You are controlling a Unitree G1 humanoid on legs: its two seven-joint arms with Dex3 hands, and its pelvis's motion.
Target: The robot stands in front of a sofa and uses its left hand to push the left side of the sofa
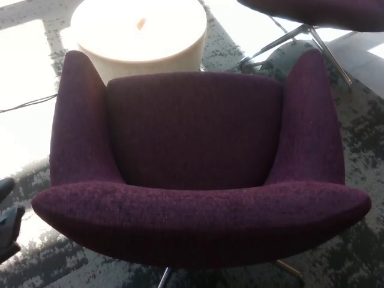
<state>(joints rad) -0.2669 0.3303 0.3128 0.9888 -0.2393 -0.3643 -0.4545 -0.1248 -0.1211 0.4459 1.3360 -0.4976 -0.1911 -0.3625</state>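
Left hand (8, 225): showing only partly at the picture's lower left edge, dark fingers apart and holding nothing, sitting just beside the sofa's left end without clearly touching it. Sofa (192, 174): purple upholstered seat, filling the centre of the view, standing on patterned carpet (360, 138). Round pale table (139, 33): sitting just beyond the sofa.

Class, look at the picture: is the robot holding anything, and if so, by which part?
Nothing is held. Only the left robot hand shows, at the picture's left edge, apart from the purple sofa.
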